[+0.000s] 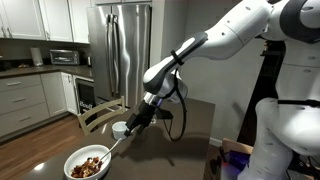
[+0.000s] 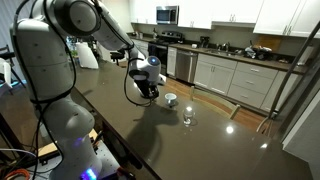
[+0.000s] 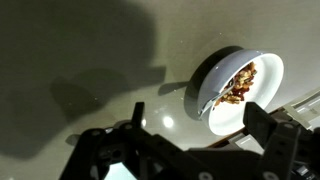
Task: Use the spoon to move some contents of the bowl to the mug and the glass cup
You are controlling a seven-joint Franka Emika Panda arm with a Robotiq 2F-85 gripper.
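Note:
The white bowl (image 1: 72,160) stands near the table's front corner with brown and reddish contents (image 1: 90,165) in it. The wrist view shows the bowl (image 3: 262,100) and contents (image 3: 240,86) at upper right. The spoon (image 1: 113,148) rests in the bowl, its handle leaning over the rim toward the mug (image 1: 119,129); in the wrist view the spoon (image 3: 212,94) lies along the bowl's left side. The gripper (image 1: 134,124) hovers open above the table between mug and bowl, holding nothing. In an exterior view the gripper (image 2: 148,92) is left of the mug (image 2: 171,99) and the glass cup (image 2: 188,118).
A wooden chair (image 1: 95,115) stands at the table's far edge. The dark table (image 2: 200,140) ends close to the bowl. A fridge (image 1: 122,50) and kitchen cabinets (image 2: 235,75) lie beyond. A purple item (image 1: 236,150) sits by the robot base.

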